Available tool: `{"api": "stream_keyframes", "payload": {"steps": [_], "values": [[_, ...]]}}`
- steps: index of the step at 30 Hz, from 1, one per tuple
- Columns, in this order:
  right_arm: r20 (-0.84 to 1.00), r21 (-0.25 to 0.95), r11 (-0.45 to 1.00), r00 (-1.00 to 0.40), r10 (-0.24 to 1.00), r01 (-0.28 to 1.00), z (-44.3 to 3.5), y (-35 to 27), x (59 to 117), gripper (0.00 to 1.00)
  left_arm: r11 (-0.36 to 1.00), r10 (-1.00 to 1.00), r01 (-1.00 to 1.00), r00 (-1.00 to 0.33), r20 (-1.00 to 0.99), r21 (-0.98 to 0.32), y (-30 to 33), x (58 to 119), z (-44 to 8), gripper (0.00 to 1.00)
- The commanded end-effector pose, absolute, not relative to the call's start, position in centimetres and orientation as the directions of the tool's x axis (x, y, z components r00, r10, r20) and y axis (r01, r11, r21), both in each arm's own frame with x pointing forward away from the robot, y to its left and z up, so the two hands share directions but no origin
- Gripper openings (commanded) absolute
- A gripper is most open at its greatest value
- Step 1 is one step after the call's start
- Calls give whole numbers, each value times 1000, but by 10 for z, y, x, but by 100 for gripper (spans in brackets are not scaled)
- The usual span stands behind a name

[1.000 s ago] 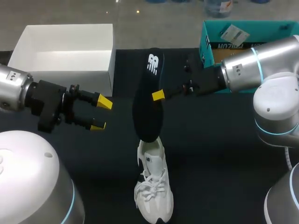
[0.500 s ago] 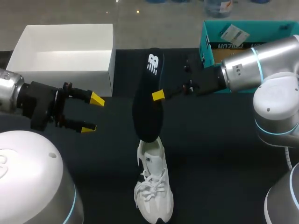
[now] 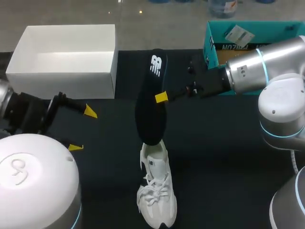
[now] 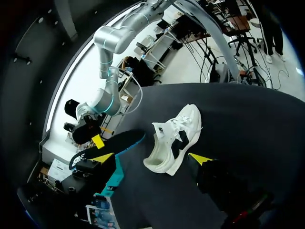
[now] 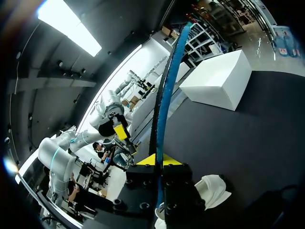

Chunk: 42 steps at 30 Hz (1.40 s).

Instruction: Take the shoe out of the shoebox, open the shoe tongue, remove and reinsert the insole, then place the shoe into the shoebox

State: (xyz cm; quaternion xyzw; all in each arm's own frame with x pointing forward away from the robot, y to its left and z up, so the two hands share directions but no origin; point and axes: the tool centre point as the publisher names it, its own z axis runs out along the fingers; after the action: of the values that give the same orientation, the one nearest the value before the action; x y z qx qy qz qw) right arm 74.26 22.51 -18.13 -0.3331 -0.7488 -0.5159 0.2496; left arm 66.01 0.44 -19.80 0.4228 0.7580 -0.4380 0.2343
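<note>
Currently logged, with places given from the sneaker:

- Sneaker [image 3: 156, 191]: white, lace-up, lying on the dark table [image 3: 224, 162], out of its box, toe pointing away from the boxes.
- Insole [image 3: 151, 100]: dark, with a blue edge in the right wrist view, and out of the sneaker. It is held roughly level, high above the table, its near end toward the heel opening. Its near tip is in the air, clear of the collar.
- Right gripper [image 3: 162, 98]: fingers closed narrowly on the insole's edge at mid-length.
- Left gripper [image 3: 81, 129]: fingers spread wide and holding nothing, well apart from the sneaker on the shoebox side.
- Shoebox [image 3: 62, 82]: white, open, beyond the sneaker near the left gripper.
- Teal box [image 3: 248, 40]: beyond the sneaker near the right arm.

Step in hand: probably reinsertion, removal being complete. The next move calls for feeding the insole's near end into the opening, and the left gripper likely has to steady the sneaker.
</note>
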Motion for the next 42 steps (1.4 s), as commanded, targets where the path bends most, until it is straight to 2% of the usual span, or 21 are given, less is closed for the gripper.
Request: {"api": "stream_keyframes", "payload": {"steps": [1,5,7,20,30,42], "values": [[717,607,244,-653,242,756,-182,226,742,0,337,431,812,-583,-689,-476,14,646,-205,100],[717,607,244,-653,242,756,-182,226,742,0,357,432,781,-625,-650,-513,26,644,-215,100],[717,607,244,-653,242,756,-182,226,742,0,356,474,813,-582,-661,-460,29,643,-217,100],[717,607,244,-653,242,756,-182,226,742,0,352,486,818,-576,-658,-455,24,644,-216,100],[717,607,244,-653,242,756,-182,226,742,0,548,454,629,-777,-436,-551,23,663,-243,100],[717,607,244,-653,242,756,-182,226,742,0,626,391,510,-860,-328,-590,48,667,-272,100]]}}
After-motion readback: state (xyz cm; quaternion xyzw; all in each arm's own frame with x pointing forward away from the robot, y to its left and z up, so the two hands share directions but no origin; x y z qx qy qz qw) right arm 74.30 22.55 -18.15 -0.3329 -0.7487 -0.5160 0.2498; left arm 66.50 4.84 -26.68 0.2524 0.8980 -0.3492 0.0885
